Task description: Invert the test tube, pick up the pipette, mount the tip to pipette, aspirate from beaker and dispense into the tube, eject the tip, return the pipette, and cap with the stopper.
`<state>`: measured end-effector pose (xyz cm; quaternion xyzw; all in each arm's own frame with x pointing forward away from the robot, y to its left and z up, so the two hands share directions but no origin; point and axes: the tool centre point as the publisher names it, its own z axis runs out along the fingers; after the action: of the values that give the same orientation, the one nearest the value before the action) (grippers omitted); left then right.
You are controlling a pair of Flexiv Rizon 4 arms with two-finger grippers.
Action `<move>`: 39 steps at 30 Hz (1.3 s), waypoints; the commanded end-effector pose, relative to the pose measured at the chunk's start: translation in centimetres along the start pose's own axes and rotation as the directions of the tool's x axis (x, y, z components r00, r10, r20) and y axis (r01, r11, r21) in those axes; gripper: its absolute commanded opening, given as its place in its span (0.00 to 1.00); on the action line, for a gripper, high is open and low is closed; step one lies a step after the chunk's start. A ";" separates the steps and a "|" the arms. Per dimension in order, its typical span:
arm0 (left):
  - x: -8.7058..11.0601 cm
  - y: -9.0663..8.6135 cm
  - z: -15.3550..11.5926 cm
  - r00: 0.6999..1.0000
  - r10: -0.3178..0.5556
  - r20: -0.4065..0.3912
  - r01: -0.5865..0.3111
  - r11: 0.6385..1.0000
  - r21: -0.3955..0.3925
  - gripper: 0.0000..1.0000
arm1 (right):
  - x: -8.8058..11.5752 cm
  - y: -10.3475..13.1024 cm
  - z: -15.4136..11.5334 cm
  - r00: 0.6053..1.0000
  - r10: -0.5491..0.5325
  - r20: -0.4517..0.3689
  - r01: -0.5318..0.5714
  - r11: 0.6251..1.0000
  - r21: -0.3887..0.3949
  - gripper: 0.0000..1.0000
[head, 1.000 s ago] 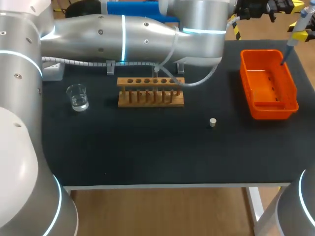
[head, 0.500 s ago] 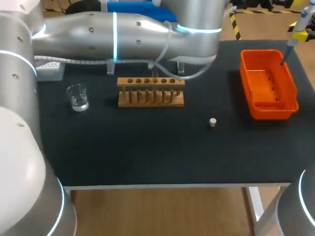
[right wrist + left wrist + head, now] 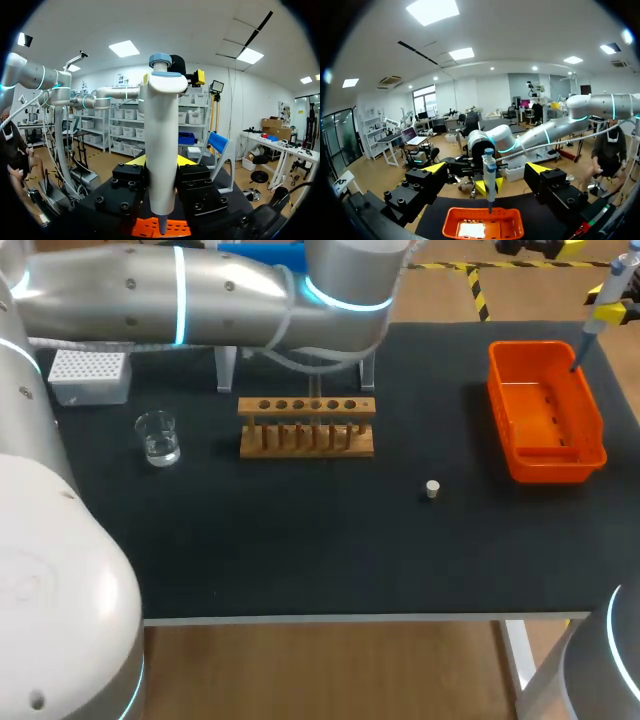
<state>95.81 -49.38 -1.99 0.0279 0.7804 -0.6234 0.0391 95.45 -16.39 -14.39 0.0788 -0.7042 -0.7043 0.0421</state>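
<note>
Table (image 3: 300, 560) surface: black, and all task items are carried on it. The far side is spanned by the left arm (image 3: 180, 295), which enters from the left. Its pincer (image 3: 486, 168) is seen in the left wrist view with the fingers spread wide and nothing between them, and it is directed toward the orange bin (image 3: 497, 390).

The orange bin is placed at the right end of the table. The wooden rack (image 3: 306, 426) is set near the middle, toward the far side. No test tube can be made out in it with certainty. The white tip box (image 3: 88, 375) is located at the far left, and the beaker (image 3: 157, 436) is positioned in front of it, well apart from the rack.

The pipette (image 3: 161, 115) is pinched upright between both fingers of the right pincer (image 3: 160, 161). In the head view its lower end is held over the far part of the orange bin. Whether a tip is fitted cannot be told.

The stopper (image 3: 432, 489) is found alone on the table, between the rack and the bin, with nothing touching it.

Step in hand, as judged: tip ejection over the bin, at or near completion. The return of the pipette is judged to be called for next. For that move, the pipette is to be carried back across the table without the rack being struck, and a path clear of the left arm is required. Capping is not yet done; for that step, the stopper is to be gripped from two sides.
</note>
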 end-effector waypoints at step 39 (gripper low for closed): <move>8.9 11.7 -14.5 0.988 -0.064 0.140 0.039 0.985 0.170 1.00 | -0.2 0.1 -0.1 1.000 0.000 -0.004 0.000 1.000 0.003 0.00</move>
<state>88.53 -34.54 -10.60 -0.0415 0.7819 -0.6178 0.0724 95.45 -16.40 -14.39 0.0788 -0.7042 -0.7043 0.0421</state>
